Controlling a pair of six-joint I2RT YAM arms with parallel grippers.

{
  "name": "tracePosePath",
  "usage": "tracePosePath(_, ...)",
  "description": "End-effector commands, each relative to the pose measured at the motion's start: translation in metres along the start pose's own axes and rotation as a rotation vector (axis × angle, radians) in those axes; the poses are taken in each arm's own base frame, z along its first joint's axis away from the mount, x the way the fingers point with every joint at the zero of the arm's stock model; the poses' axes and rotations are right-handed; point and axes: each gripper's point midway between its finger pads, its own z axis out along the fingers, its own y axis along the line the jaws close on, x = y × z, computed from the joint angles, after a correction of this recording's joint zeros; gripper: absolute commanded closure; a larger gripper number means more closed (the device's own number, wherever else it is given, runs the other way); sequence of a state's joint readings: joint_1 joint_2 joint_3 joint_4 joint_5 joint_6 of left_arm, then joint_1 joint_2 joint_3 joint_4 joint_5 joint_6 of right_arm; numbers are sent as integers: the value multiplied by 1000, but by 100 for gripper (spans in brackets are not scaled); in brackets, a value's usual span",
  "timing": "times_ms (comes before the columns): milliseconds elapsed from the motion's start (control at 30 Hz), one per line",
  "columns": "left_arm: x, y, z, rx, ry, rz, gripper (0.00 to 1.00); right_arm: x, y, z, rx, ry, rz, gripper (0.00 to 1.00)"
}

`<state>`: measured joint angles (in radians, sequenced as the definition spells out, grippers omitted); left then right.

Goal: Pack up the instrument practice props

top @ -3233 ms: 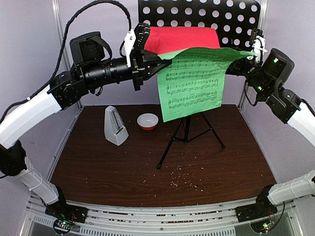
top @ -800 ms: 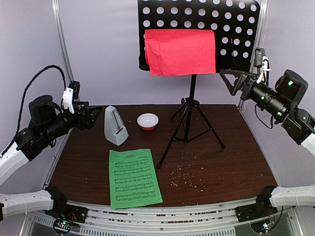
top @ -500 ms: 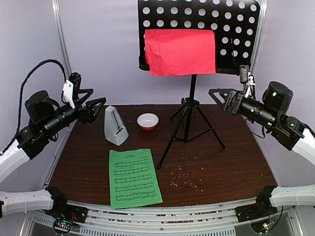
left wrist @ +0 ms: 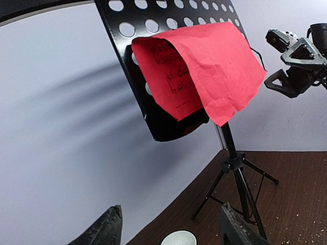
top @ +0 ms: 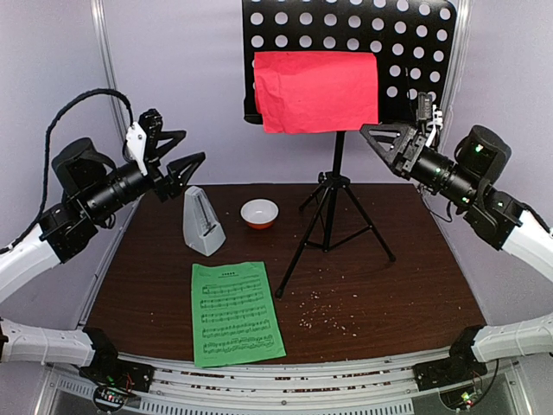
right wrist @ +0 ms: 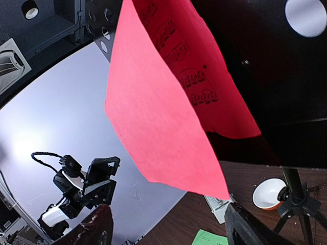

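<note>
1. Logging the top view first: the green page (top: 238,313) now lies flat on the surface (top: 415,285) near the front edge, just in front of the metronome (top: 203,223). Seconds ago it hung between both arms up at the music stand (top: 406,35). Only the red page (top: 316,91) is left draped on the desk. The left gripper (top: 183,149) and right gripper (top: 378,147) have risen to either side of it, jaws parted and empty.
2. Left wrist view: jaws apart, nothing between them, aimed at the red page and well short of it.
3. Right wrist view: jaws apart and empty, with the red page near but not touched.
4. We judge one sheet is off and the red sheet is next; stand and metronome are not yet packed.
</note>
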<state>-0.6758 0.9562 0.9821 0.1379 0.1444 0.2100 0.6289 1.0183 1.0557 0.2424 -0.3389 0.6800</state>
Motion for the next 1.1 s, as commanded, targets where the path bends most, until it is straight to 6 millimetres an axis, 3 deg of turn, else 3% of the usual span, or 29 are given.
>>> tracePosePath(0,-31,-2,12,16,-91,90,33,-29,21,5,-73,-96,46,25)
tracePosePath(133,-37,-4,22,14,-97,143,33,-34,24,11,-95,-109,50,28)
tracePosePath(267,-45,15,24,-90,-103,217,30,-44,30,10,-126,-162,52,30)
tracePosePath(400,-61,19,29,-108,-152,267,25,-51,35,11,-159,-198,56,33)
tracePosePath(733,-76,19,64,-86,-194,369,14,-75,64,5,-278,-266,60,52)
tracePosePath(933,-96,21,88,-67,-234,426,13,-98,90,6,-350,-286,38,52)
tracePosePath(1067,-108,19,104,-39,-272,450,13,-109,104,11,-385,-290,18,47)
